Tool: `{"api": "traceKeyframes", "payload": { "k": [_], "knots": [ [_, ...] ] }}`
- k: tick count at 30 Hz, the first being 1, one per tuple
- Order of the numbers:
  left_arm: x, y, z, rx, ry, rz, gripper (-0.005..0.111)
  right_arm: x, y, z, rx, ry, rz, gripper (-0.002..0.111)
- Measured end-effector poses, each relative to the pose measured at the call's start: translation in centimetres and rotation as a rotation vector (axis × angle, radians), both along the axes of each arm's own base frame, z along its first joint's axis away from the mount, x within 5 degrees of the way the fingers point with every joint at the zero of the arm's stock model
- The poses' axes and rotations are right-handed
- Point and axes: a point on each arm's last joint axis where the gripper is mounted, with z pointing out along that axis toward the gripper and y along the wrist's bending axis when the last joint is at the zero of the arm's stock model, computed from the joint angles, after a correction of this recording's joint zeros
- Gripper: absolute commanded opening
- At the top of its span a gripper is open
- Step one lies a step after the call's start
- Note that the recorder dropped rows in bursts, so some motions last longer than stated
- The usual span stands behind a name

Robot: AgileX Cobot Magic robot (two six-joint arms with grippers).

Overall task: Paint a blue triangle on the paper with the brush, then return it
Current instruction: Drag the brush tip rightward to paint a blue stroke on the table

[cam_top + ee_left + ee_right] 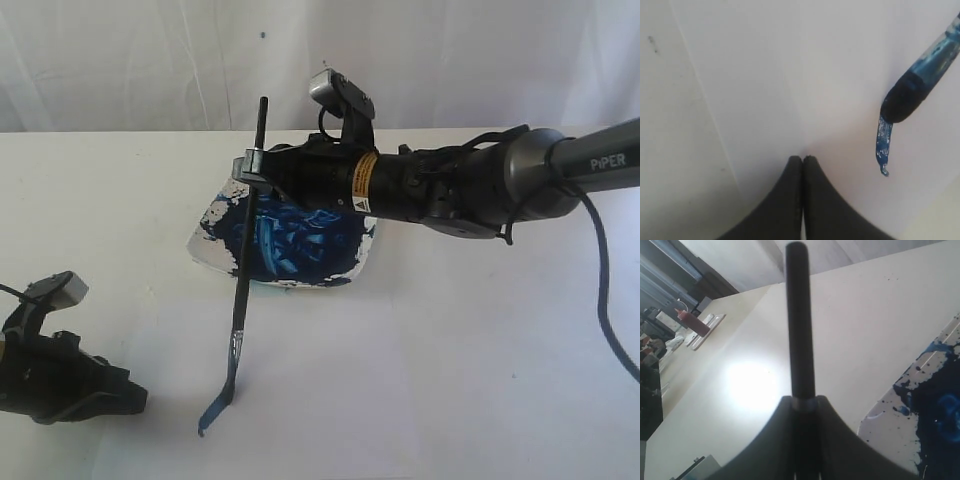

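Brush [238, 300] tip touching paper [420, 390]; bare sheet rightward.

A lab: white draped backdrop [130, 60], white worktable [60, 175].

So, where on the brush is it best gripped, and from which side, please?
High on the bare black shaft of the brush, where the right gripper clamps it, coming level from the plate side: it stands near upright and its lower end is wet with paint.
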Motion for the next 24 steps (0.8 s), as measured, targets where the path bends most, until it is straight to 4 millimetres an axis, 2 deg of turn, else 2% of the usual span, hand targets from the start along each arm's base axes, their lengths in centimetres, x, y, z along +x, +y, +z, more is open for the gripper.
{"api": "traceKeyframes", "payload": {
  "k": [24],
  "knots": [
    [0.0, 0.0, 0.0, 0.0, 0.0, 0.0, 0.0, 2.2, -2.7, 0.0, -0.001, -0.002, -0.081, 0.0]
  ]
}}
